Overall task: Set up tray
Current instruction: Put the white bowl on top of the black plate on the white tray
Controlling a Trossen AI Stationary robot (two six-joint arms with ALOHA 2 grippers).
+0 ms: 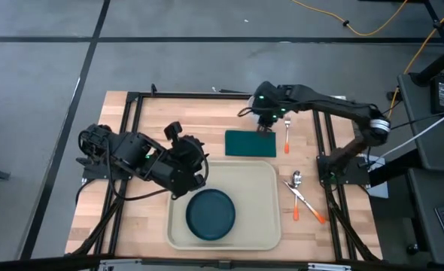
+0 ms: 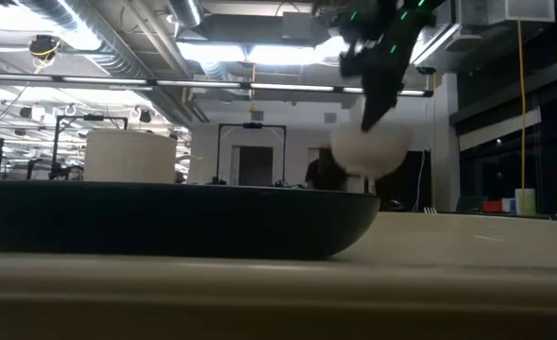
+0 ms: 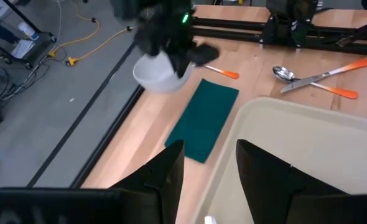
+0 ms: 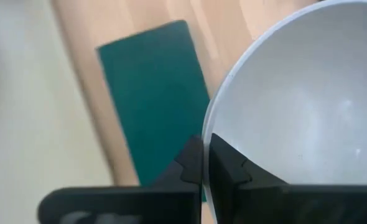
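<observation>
The beige tray (image 1: 267, 226) lies at the table's near middle, with a dark plate (image 1: 211, 212) resting on its floor. A green napkin (image 1: 250, 143) lies flat on the wood just beyond the tray's far rim. My right gripper (image 4: 206, 155) is up over the napkin's far right corner, shut on a white bowl (image 3: 158, 73). The bowl is in the air (image 2: 371, 151). My left gripper (image 3: 209, 149) is open with nothing between its fingers, above the tray's far left corner (image 1: 196, 169). My right gripper pinches the bowl's rim (image 4: 206, 127) between its two fingers, one inside the bowl and one outside. The fingers come from above, slanting down. The bowl hangs below them with its opening up, clear of the table and napkin.
A fork with an orange handle (image 1: 288, 137) lies right of the napkin. A spoon (image 1: 296, 179) and one more orange-handled piece (image 1: 306, 205) lie right of the tray. Black frame rails (image 1: 327, 150) run along the table's sides.
</observation>
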